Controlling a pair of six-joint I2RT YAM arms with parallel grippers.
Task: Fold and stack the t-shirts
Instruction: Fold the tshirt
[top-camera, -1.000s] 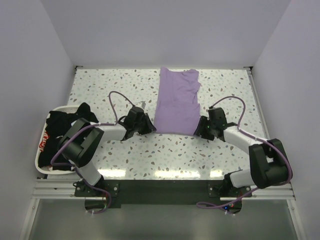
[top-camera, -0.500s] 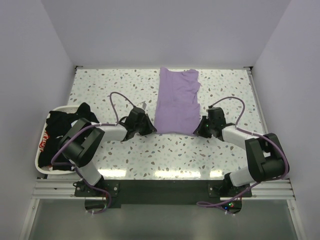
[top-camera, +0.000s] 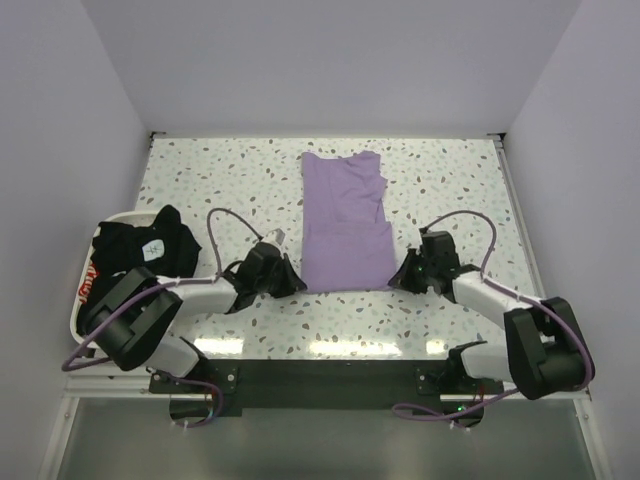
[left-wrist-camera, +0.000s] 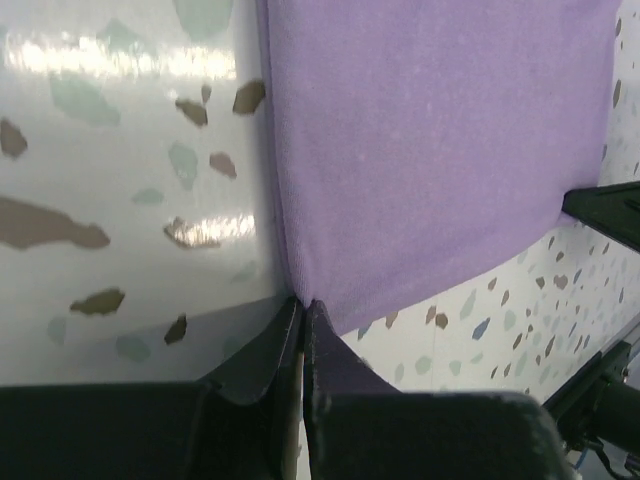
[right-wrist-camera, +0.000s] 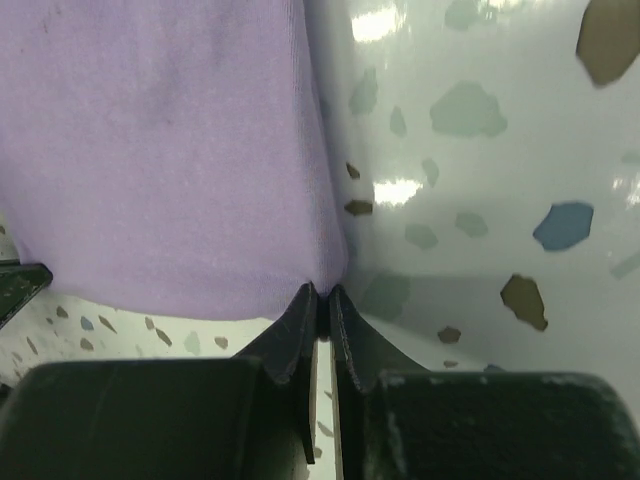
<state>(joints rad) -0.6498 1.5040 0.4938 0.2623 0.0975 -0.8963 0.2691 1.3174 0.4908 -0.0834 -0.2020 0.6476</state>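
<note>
A lavender-purple t-shirt (top-camera: 343, 215) lies flat on the speckled table, folded lengthwise into a narrow strip. My left gripper (top-camera: 292, 283) is shut on its near left corner; the left wrist view shows the gripper (left-wrist-camera: 302, 302) pinching the cloth (left-wrist-camera: 430, 150). My right gripper (top-camera: 397, 280) is shut on the near right corner, and the right wrist view shows the gripper (right-wrist-camera: 322, 292) clamping the cloth (right-wrist-camera: 160, 150). Black t-shirts (top-camera: 135, 250), one with a red-and-white print (top-camera: 88, 286), lie heaped in the white tray.
The white tray (top-camera: 74, 325) sits at the table's left edge. White walls close the table on the left, back and right. The arm bases stand on a black bar (top-camera: 320, 380) along the near edge.
Both grippers have pulled the lavender shirt towards the near edge and slightly left. Its far end lies on the table, short of the back edge.
</note>
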